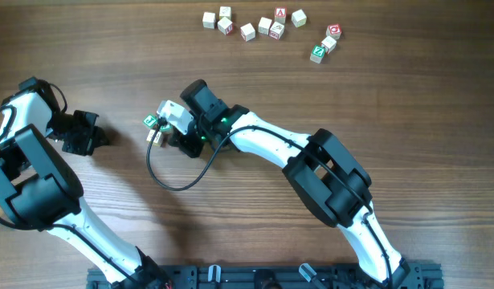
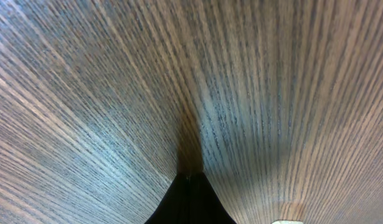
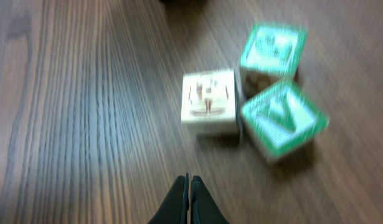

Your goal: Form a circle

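Three alphabet cubes (image 3: 253, 93) lie just ahead of the closed right claw (image 3: 189, 182).

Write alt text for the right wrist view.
Two green-faced alphabet cubes and one pale cube with a faint mark huddle together on a wood-grain table. The right gripper, shut, points toward them from the bottom edge, touching none.

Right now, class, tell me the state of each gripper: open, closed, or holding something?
Left gripper: closed, holding nothing.
Right gripper: closed, holding nothing; the cubes lie just ahead of it.
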You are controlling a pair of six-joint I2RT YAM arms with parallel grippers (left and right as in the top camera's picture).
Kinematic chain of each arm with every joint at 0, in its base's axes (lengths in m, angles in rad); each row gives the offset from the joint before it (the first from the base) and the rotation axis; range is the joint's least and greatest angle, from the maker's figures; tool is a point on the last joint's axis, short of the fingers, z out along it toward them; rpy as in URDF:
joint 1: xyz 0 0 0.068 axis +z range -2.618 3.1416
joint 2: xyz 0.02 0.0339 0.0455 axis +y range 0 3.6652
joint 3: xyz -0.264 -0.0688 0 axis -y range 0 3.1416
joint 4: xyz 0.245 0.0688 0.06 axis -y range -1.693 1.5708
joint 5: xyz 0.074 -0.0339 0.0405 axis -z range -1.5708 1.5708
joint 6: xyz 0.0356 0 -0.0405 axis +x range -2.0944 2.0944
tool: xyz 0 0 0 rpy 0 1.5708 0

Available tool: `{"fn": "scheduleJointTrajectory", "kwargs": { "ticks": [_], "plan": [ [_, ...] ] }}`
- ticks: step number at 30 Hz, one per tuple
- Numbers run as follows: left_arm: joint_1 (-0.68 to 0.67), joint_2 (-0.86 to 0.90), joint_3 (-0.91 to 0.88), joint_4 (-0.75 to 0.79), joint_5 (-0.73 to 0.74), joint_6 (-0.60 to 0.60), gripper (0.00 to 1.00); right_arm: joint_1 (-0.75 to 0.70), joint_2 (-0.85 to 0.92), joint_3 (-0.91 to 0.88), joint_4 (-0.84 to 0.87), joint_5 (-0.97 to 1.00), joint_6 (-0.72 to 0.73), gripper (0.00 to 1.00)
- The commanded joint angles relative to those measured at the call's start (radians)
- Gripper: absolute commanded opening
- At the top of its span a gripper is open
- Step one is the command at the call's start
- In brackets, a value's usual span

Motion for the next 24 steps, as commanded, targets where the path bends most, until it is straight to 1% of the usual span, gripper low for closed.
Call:
{"fn": "scheduleJointTrajectory", "kwargs": {
  "ticks": [1,3,24],
  "plan": [
    [-0.001,-0.013,-0.006,0.013,-0.006,-0.013,0.04,0.024,-0.002,-0.008,0.031,-0.007,-0.042,0.04],
    [-0.001,-0.013,-0.006,0.015,-0.007,-0.013,0.04,0.029,0.005,-0.008,0.035,0.026,-0.041,0.05],
    [-0.001,-0.013,-0.006,0.031,-0.006,-0.013,0.04,0.045,0.076,-0.008,0.124,0.065,-0.004,0.05]
  ]
}}
